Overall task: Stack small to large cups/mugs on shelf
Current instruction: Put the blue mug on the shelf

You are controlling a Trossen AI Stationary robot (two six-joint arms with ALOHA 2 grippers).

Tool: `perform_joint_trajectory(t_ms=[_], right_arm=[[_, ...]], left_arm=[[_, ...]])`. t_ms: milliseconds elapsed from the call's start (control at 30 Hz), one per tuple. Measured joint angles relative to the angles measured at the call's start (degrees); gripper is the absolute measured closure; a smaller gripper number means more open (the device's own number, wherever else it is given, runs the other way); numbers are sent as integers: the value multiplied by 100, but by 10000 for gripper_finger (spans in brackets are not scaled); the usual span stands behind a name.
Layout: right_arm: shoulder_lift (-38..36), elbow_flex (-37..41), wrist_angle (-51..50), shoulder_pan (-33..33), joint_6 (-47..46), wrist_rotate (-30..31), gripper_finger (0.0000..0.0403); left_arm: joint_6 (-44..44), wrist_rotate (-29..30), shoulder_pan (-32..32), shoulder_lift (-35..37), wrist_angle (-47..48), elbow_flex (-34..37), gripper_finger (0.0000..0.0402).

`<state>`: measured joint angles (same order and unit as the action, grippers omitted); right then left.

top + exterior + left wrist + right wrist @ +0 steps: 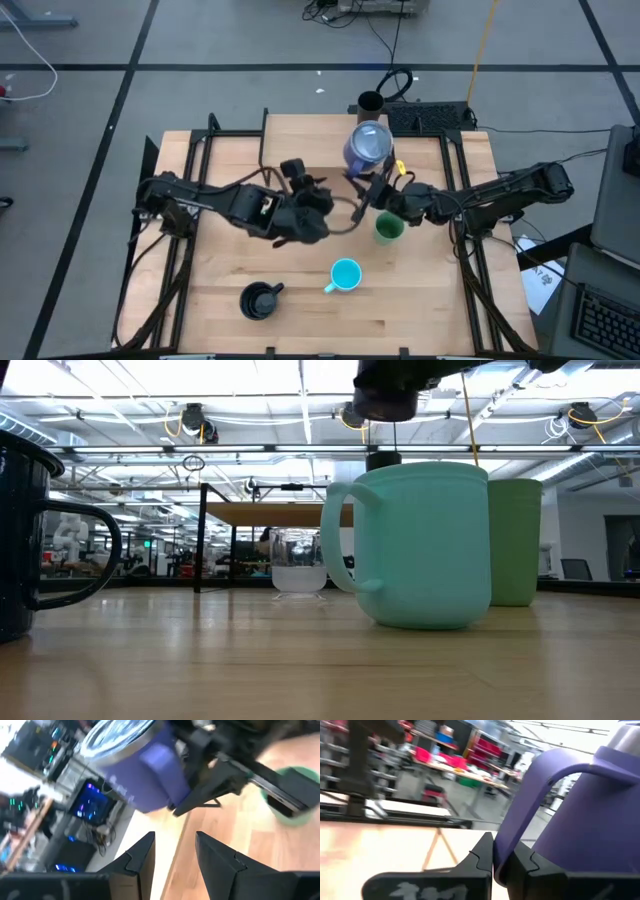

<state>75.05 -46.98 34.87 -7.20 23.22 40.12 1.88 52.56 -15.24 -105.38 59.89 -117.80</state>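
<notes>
My right gripper (370, 185) is shut on the blue-purple mug (368, 146) with a silvery top, held in the air over the table's far middle. My left gripper (175, 857) is open with nothing between its fingers, just left of the mug and pointing toward it. The green cup (388, 228), cyan mug (345, 275) and dark handled mug (260, 298) stand on their bases on the tabletop. In the low view the small clear glass (298, 565) stands on the table by the shelf (270, 514). The black tumbler (370, 102) stands at the far edge. My right gripper pinches the mug's handle (506, 851) between its two fingers, near the loop's lower end. The fingers reach in about level from the table's right side and lie across the handle. The mug (590, 815) is lifted clear of the table.
The green cup sits right under my right arm's wrist. The cyan mug and dark mug stand nearer the front edge. Black frame rails (455, 190) run along both sides of the table. Bare tabletop (230, 150) lies at the far left.
</notes>
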Motion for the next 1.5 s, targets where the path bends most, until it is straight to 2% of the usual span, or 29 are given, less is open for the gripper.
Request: perform_joint_trajectory(t_ms=[133,267,433,600,700,833,933,1033,1133,1300,1500], right_arm=[[-1,0,-2,0,260,616,393],[-1,0,23,16,701,1122,393],[-1,-1,37,129,1105,1263,393],[-64,88,3,155,1266,1348,393],[-145,292,46,160,1120,1376,393],[-201,582,222,162,716,1384,393],[-192,742,387,162,576,1386,392],[-162,865,682,162,571,1381,392],[-162,950,835,190,462,1368,391],[-141,975,1053,236,372,1398,391],[-108,977,1056,254,211,1386,391]], left_arm=[[408,9,362,0,-106,74,259],[54,25,622,12,-1171,586,259],[-999,44,761,59,-2822,1324,259],[-1074,262,817,249,-3378,1954,259],[-1031,216,866,628,-3867,2587,259],[-1548,-520,1049,1087,-5888,3834,259],[-1950,-1276,1192,1324,-7914,4735,259],[-2252,-1845,1298,1325,-9405,5326,259],[-2347,-2200,1376,1299,-9885,5586,258],[-2171,-2789,1484,1263,-9917,5518,250],[-2125,-2616,1638,931,-9978,5246,182]])
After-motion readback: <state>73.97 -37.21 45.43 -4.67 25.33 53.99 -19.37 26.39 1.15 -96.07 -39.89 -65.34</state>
